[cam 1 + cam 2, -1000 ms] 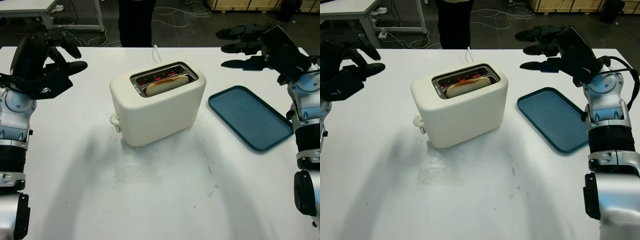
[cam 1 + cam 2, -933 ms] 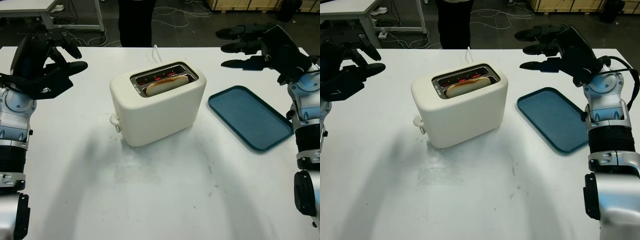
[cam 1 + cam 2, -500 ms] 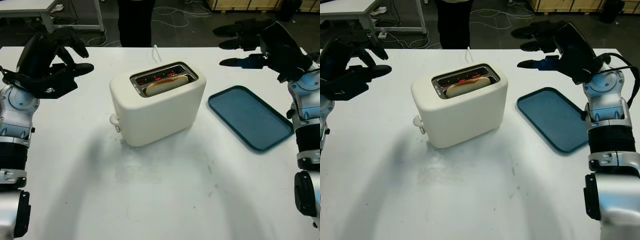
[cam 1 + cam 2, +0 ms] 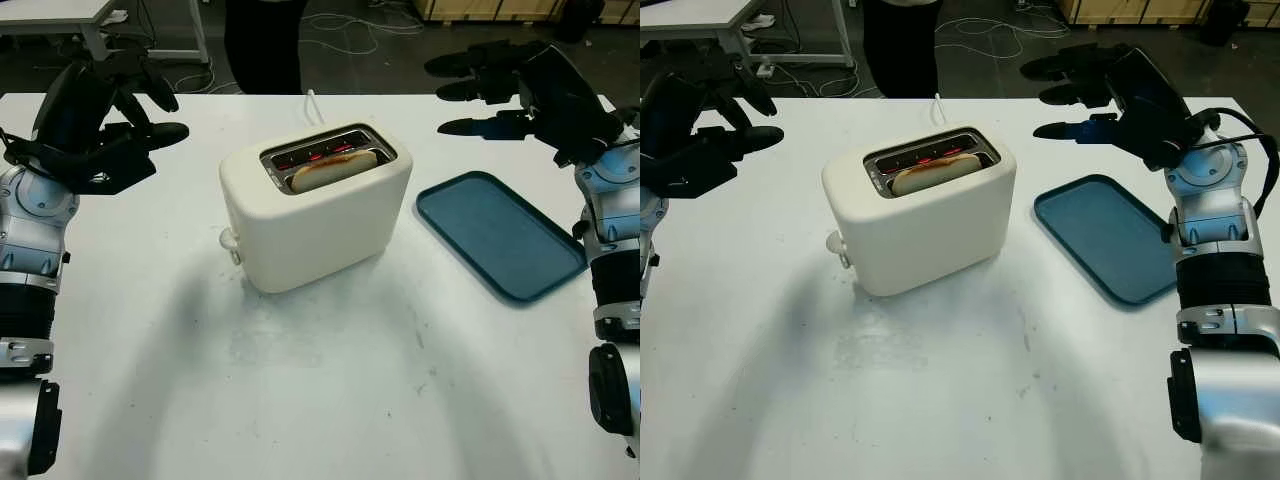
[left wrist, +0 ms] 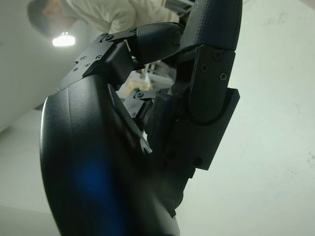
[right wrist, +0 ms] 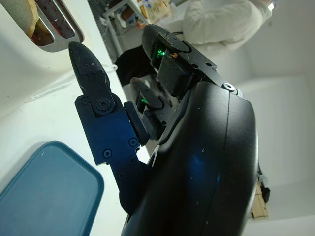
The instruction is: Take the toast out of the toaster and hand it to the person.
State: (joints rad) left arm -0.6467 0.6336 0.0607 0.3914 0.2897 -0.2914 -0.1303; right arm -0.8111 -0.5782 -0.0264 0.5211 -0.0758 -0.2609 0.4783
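Observation:
A cream toaster (image 4: 315,215) stands mid-table, its slots glowing red inside. One slice of browned toast (image 4: 333,170) pokes out of the nearer slot. My left hand (image 4: 165,115) hovers nearly closed above the table to the left of the toaster, holding nothing. My right hand (image 4: 445,98) hangs open in the air to the right of and beyond the toaster, fingers pointing towards it, also holding nothing. A person (image 4: 265,45) in dark trousers stands at the table's far edge; a pale top shows in the right wrist view (image 6: 221,24).
A flat teal tray (image 4: 500,235) lies right of the toaster, under my right forearm. The toaster's white cord (image 4: 312,105) runs towards the far edge. Bare white table (image 4: 330,380) stretches in front of the toaster. Cables litter the floor beyond.
My left hand has barely moved. My right hand has barely moved either. The person shifted a little to the left.

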